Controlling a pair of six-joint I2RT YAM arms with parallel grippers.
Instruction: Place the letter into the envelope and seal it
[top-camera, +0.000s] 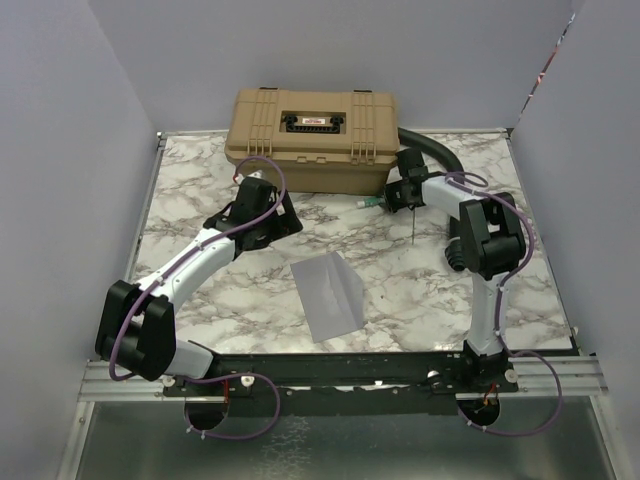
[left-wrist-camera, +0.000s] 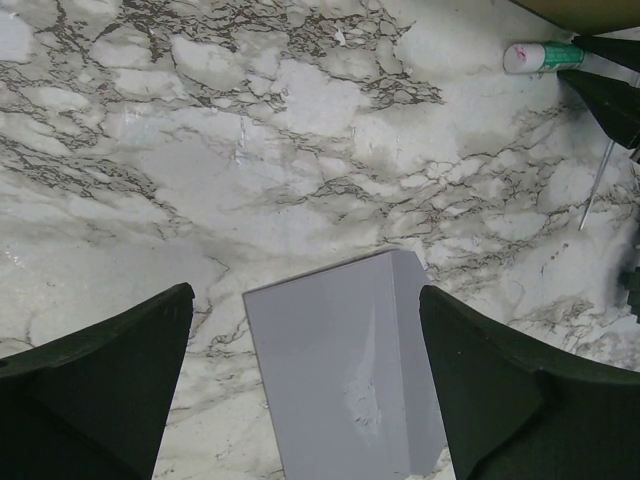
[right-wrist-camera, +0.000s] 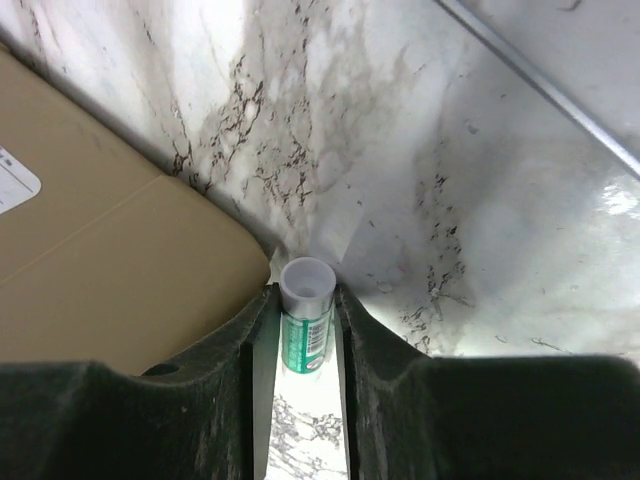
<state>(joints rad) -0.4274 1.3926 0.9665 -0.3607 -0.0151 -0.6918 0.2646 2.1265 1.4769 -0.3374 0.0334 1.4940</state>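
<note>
One envelope (top-camera: 330, 293) at frame centre, one tan case (top-camera: 312, 135) at top centre, one green tube (right-wrist-camera: 305, 325), likely glue. Left gripper (left-wrist-camera: 305, 300) spread wide over the envelope; right gripper (right-wrist-camera: 303, 302) clamps the green tube.

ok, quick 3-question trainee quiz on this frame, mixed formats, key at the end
1. True or false: the right jaws are shut on the small green-and-white labelled tube.
2. The flat grey-lavender paper envelope is: A) standing on edge; B) lying flat on the marble-patterned tabletop; C) pinched in the left jaws.
3. Fill in: the left jaws stand ____, gripping nothing.
Key: 1 true; 2 B; 3 open.
</note>
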